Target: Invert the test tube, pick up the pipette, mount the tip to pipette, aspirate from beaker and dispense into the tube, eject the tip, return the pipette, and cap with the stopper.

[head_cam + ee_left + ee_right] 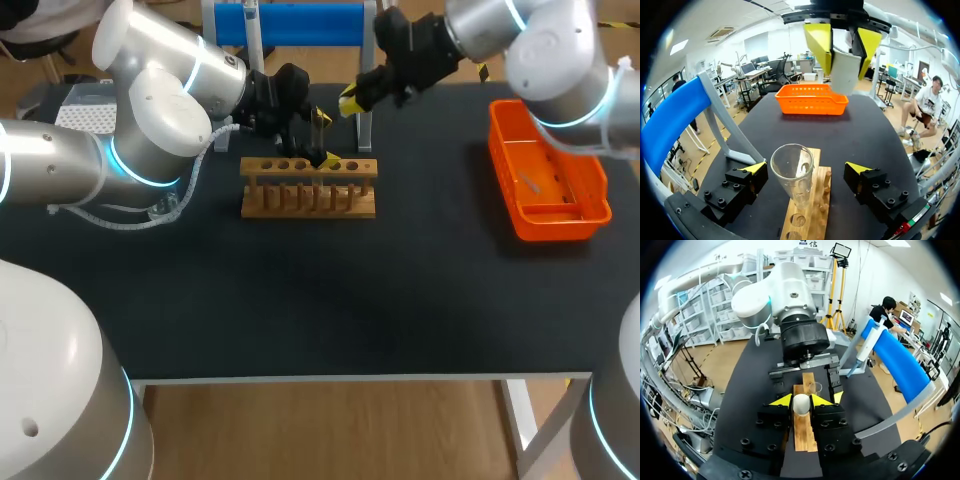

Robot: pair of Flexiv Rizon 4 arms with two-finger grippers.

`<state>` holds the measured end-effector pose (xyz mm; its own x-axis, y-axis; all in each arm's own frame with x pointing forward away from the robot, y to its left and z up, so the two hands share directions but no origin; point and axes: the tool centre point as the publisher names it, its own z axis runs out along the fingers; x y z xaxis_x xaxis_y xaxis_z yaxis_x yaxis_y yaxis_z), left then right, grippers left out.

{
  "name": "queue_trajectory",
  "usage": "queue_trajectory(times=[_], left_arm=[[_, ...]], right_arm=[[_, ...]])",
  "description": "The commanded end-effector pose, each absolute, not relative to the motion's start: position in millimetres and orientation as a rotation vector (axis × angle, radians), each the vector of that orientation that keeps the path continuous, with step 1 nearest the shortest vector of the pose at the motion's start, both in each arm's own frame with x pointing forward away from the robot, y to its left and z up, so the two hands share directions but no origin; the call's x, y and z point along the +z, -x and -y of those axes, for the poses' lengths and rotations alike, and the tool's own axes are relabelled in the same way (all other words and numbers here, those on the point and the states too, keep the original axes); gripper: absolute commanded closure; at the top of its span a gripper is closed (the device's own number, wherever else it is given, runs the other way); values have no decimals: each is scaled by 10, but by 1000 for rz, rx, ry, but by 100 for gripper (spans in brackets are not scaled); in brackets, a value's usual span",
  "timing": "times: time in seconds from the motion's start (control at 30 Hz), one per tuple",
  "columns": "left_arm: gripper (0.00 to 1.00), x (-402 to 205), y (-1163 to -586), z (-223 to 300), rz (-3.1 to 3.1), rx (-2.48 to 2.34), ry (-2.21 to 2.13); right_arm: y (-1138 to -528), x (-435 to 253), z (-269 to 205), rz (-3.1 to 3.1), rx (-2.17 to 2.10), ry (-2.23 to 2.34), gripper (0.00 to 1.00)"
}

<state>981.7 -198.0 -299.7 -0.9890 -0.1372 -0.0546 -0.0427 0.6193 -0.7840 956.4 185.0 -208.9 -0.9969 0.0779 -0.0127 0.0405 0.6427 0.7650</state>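
Right gripper (801, 400) pinching stopper (845, 71) above test tube (792, 172) standing in rack (821, 200); left gripper (806, 170) straddling tube, wide apart, gripping nothing; best centring stopper over mouth, lowering straight.

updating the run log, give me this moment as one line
phase: capping pending | right hand: shut on stopper | left hand: open around tube | tube: standing in rack, uncapped
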Motion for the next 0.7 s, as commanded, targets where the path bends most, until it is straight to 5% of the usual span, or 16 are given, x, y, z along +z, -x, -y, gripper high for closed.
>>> queue_trajectory(times=[0.03,0.7], left_arm=[[0,-2989,-9831,1985,-2735,-1312,152],[0,-2989,-9831,1985,-2735,-1312,152]], right_arm=[[-9649,-2083,-1960,-2821,1287,-94,100],[-9761,-2157,-2155,-2836,1252,-77,100]])
